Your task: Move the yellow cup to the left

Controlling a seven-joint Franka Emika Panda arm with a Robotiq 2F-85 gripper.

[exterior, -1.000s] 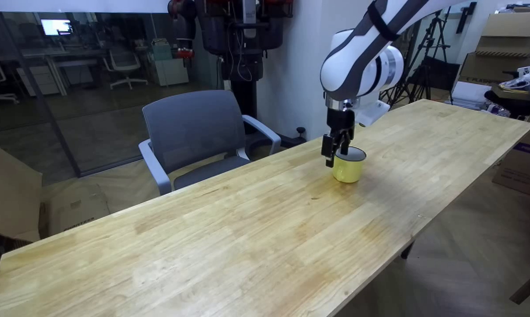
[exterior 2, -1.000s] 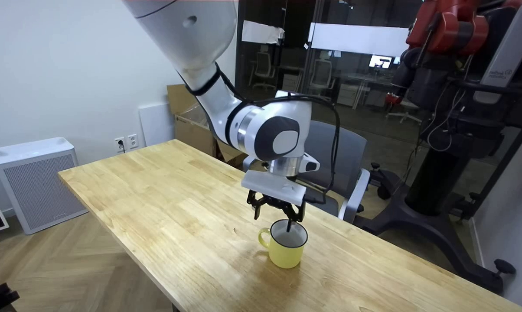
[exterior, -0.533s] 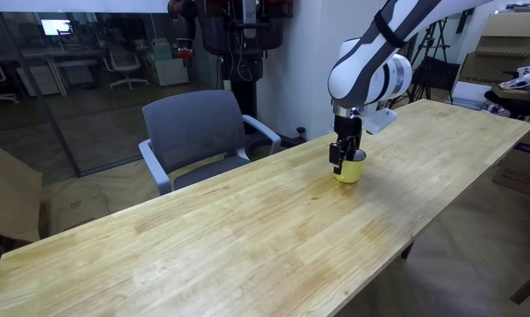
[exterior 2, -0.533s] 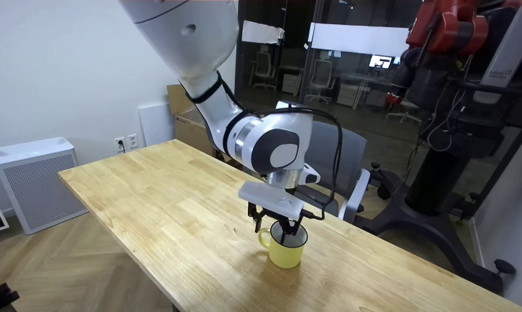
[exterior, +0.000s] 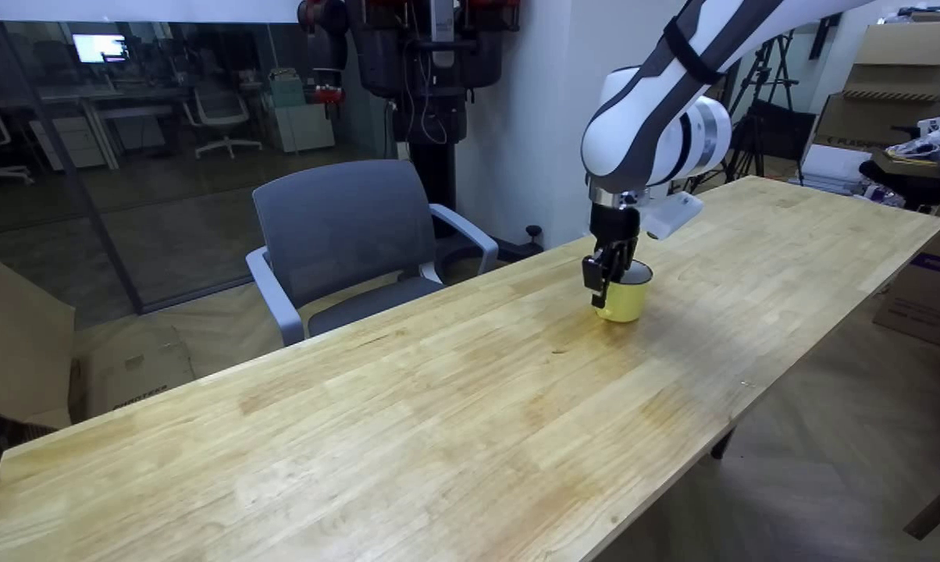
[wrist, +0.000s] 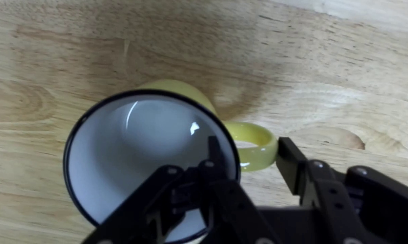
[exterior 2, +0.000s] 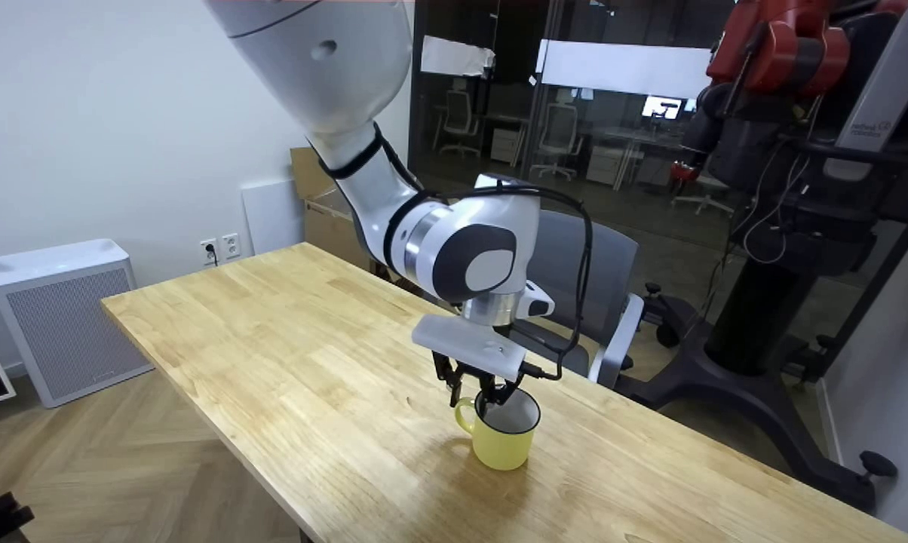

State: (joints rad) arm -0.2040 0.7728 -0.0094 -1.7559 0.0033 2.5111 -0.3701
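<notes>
In an exterior view the camera looks along the long pale wooden counter; in an exterior view, nearer, it looks past the jointed white arm. Both look down on the round black-rimmed yellow cup. The wrist view peers into it from close above.

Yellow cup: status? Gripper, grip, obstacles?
Gripper: fingers either side of handle, firm hold unconfirmed.
Yellow cup: upright on table, one of the fingers inside.
Grey chair: beyond table edge, likely no obstacle.
</notes>
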